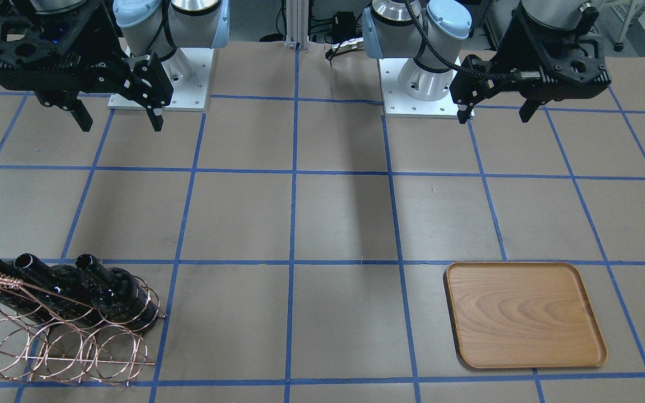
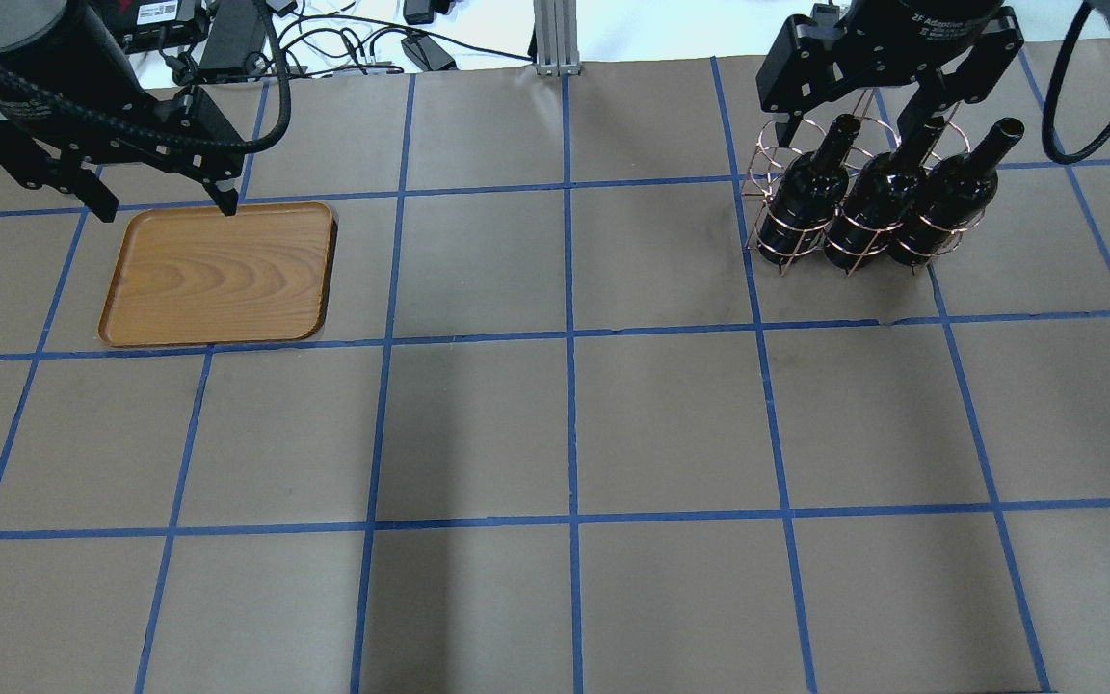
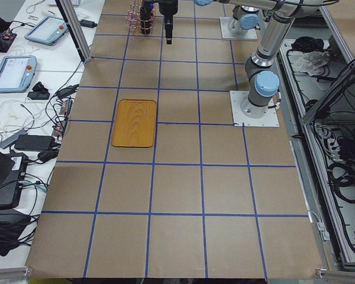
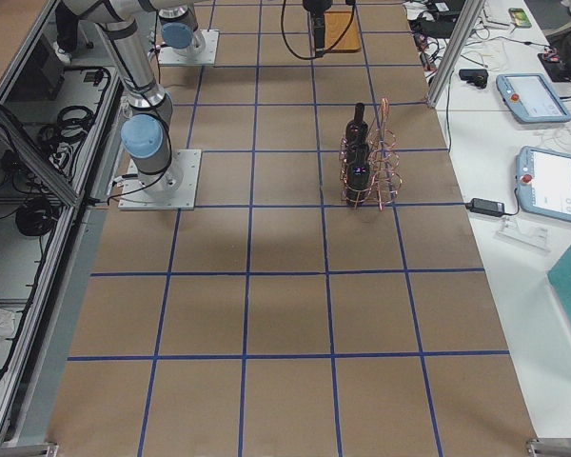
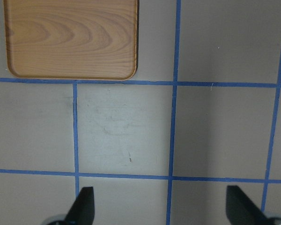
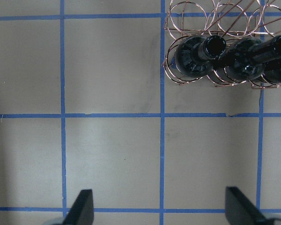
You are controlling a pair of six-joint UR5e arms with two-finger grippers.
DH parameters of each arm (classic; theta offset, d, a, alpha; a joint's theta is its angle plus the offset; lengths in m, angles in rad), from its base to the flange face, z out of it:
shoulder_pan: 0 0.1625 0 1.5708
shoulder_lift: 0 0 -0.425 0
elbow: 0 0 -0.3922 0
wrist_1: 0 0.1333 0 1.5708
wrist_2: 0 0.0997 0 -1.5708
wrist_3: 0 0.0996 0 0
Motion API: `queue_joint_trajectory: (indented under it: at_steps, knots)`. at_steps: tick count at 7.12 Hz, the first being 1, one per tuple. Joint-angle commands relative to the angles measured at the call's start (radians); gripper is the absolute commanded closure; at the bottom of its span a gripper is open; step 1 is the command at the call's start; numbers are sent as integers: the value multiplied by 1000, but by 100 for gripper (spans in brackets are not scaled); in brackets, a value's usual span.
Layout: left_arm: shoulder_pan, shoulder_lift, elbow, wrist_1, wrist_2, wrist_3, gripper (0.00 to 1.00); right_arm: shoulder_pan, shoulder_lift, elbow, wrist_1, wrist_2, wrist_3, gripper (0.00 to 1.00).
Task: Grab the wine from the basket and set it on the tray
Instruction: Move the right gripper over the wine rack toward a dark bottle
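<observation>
Copper basket [image 1: 68, 350], wine [image 1: 114, 292] upright inside, necks skyward; left gripper [image 1: 493, 119] and right gripper [image 1: 121, 127] both agape, empty.

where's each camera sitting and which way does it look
Front: across the table, facing the robot; left claw on its right, right claw on its left.
Overhead: behind the robot, looking forward and down; both claws.
Left side: table's left end; left arm near.
Right side: right end; right arm near.
Left wrist: down; open fingers, tray.
Right wrist: down; open fingers, basket, bottles.
Shared: front and overhead both show tray and basket.
</observation>
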Motion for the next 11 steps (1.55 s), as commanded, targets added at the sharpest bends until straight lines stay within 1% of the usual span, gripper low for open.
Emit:
queue_joint_trajectory:
  at_steps: [1,2,3,4,5,6,7,8,9,11]
  knots:
    - [0,1,0,-1,0,0,0,0,0,2,-1,0,-1,1]
    - [0,1,0,-1,0,0,0,0,1,8,-2,2,1,1]
    - [0,1,0,-1,0,0,0,-12,8,8,-34,2,-11,1]
    - [2,1,0,-2,0,0,0,-67,41,8,-51,-3,-28,1]
    - [2,1,0,-4,2,2,0,-145,82,6,-105,-1,-92,2]
    - [2,1,0,-4,2,2,0,-208,128,8,-155,-3,-201,2]
    - [0,-1,0,-1,0,2,0,-225,189,8,-194,3,-218,2]
    - [2,1,0,-4,0,2,0,-227,219,9,-226,-1,-223,2]
    - [2,1,0,-4,0,2,0,-229,230,23,-243,-7,-263,4]
    - [2,1,0,-4,0,2,0,-233,259,29,-306,-12,-266,3]
